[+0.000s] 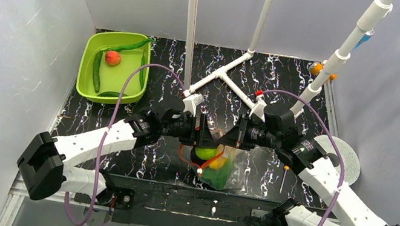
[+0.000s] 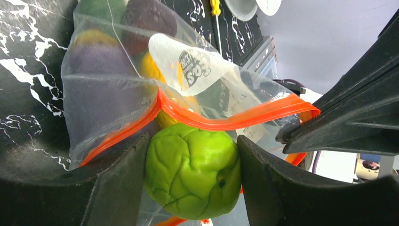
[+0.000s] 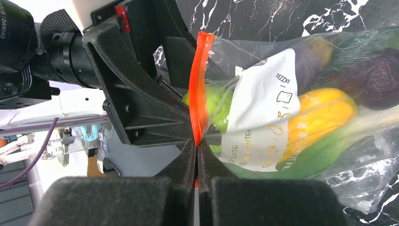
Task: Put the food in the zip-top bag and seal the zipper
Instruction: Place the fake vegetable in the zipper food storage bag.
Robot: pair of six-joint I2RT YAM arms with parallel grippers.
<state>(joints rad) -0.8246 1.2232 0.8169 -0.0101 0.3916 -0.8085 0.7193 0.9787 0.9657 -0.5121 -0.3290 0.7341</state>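
Observation:
The clear zip-top bag (image 1: 228, 170) lies at the near middle of the table, holding a dark purple eggplant (image 3: 376, 77), a yellow piece (image 3: 322, 113) and a leafy green vegetable (image 3: 324, 153). My left gripper (image 2: 193, 174) is shut on the round lime-green fruit (image 2: 193, 169) at the bag's mouth, just under the red-orange zipper (image 2: 226, 121). My right gripper (image 3: 197, 146) is shut on the zipper strip (image 3: 198, 84) and holds that mouth edge up. In the top view both grippers (image 1: 201, 135) (image 1: 230, 139) meet over the fruit (image 1: 205, 152).
A lime-green tub (image 1: 87, 85) at the back left holds a red-orange fruit (image 1: 112, 58) and long green pods (image 1: 97, 70). A white pipe frame (image 1: 222, 77) stands behind the grippers. A small screwdriver (image 1: 283, 179) and a white round disc (image 1: 344, 152) lie to the right.

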